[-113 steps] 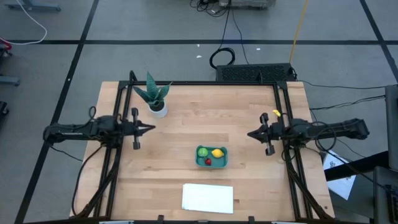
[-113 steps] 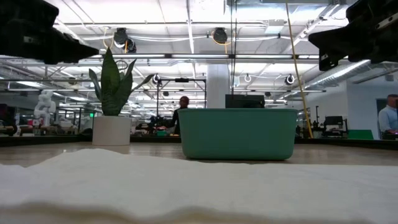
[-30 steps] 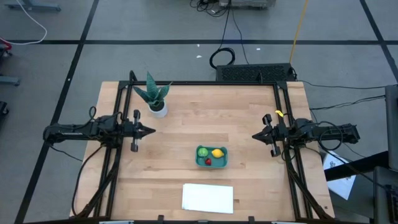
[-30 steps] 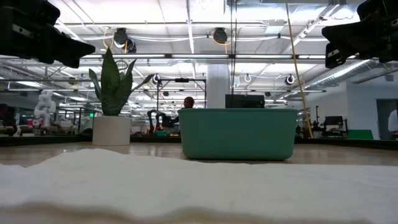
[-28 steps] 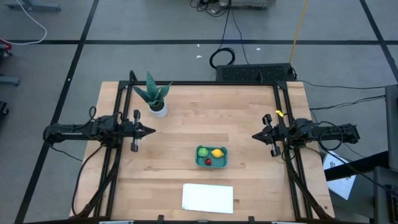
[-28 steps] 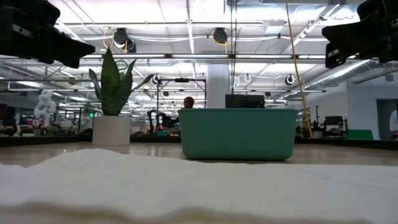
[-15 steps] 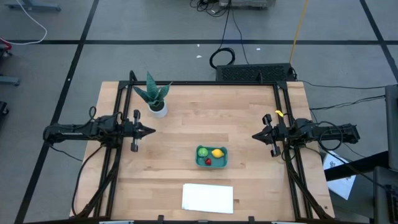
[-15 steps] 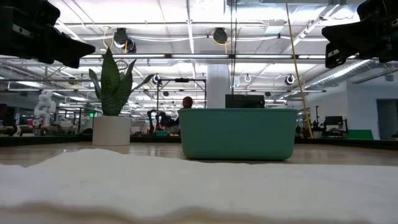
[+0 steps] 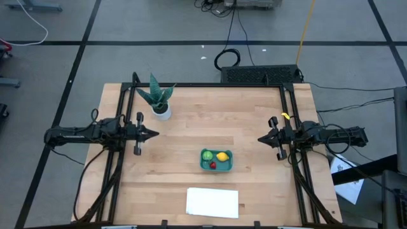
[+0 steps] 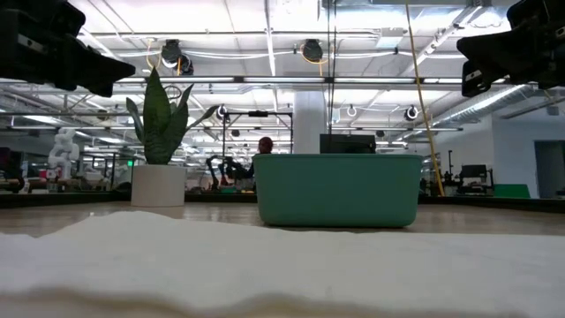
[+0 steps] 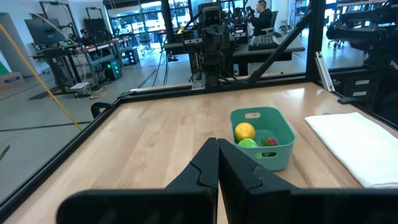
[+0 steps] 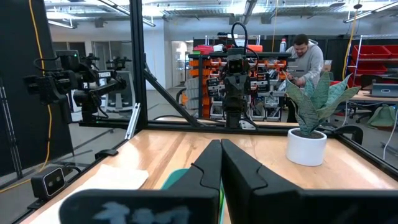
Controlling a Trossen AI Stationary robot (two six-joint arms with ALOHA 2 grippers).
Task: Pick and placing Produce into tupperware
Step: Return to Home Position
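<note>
**Three pieces, one tub**

One white sheet [image 9: 212,202] lies at the near edge of the table [image 9: 210,121]. Just beyond it, one teal tupperware [image 9: 230,161] holds all three produce pieces: a light green one [image 9: 207,155], a yellow lemon [image 9: 222,156] and a dark red one [image 9: 213,165]. Farther back, the left gripper [image 9: 156,133] and the right gripper [image 9: 259,138] hover at opposite sides, jaws pressed together and empty. One potted plant [image 9: 160,100] stands far left.

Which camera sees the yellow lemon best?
The left wrist view: the lemon sits big and clear in the tub. The high view shows it tiny. The low view shows only the tub's wall; the right wrist view doesn't show it.
</note>
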